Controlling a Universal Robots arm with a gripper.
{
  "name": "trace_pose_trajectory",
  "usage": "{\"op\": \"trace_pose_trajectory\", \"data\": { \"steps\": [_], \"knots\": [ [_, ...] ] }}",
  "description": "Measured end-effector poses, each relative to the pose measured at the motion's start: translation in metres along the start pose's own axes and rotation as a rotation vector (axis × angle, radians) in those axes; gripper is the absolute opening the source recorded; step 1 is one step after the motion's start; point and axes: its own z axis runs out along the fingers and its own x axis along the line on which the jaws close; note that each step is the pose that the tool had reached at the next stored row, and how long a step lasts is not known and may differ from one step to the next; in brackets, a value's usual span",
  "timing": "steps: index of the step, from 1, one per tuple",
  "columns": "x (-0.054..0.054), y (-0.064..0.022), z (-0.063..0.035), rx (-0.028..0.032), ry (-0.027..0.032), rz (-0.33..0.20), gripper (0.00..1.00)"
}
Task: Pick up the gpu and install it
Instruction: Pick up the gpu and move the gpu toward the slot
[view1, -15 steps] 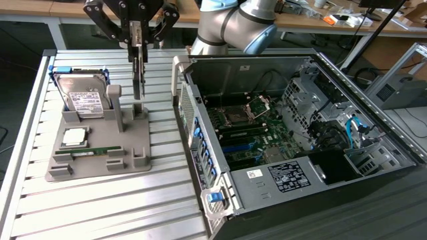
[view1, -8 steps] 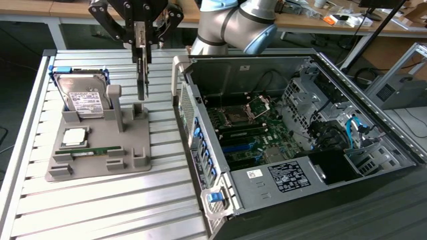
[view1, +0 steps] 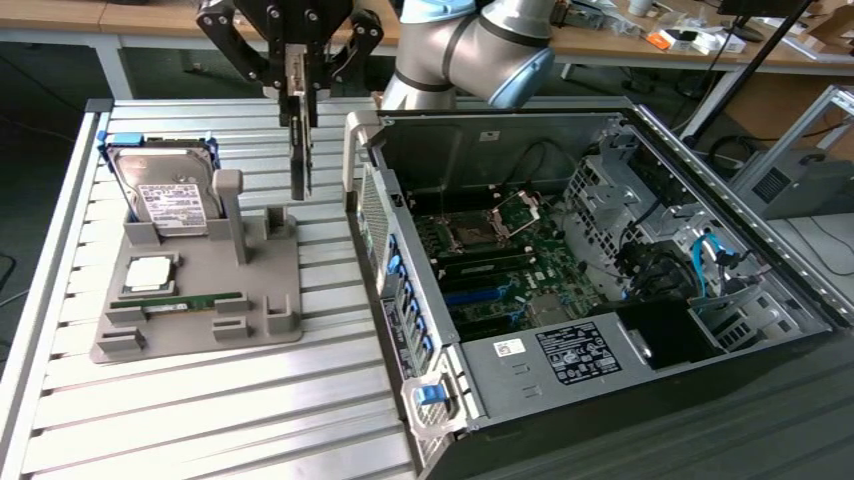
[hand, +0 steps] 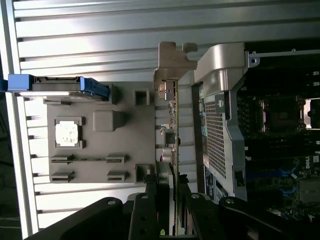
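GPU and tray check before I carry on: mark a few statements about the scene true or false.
1. The tool grips the gpu, which hangs edge-on. True.
2. The gpu is seated in the computer case. False: it hangs outside the case, between the case and the gray tray.
3. The hard drive stands upright in the tray. True.
4. The memory slot on the tray is vacant. False: the RAM stick lies in it.
5. The case is closed. False: its side is open and the motherboard shows.
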Motion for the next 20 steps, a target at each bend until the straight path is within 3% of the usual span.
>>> {"op": "trace_pose_trajectory", "data": {
  "steps": [8, 20],
  "knots": [
    [-0.007, -0.0112, 0.0001, -0.0001, 0.0000, 0.000, 0.27],
    [-0.040, -0.0157, 0.0011, 0.0001, 0.0009, 0.000, 0.27]
  ]
}}
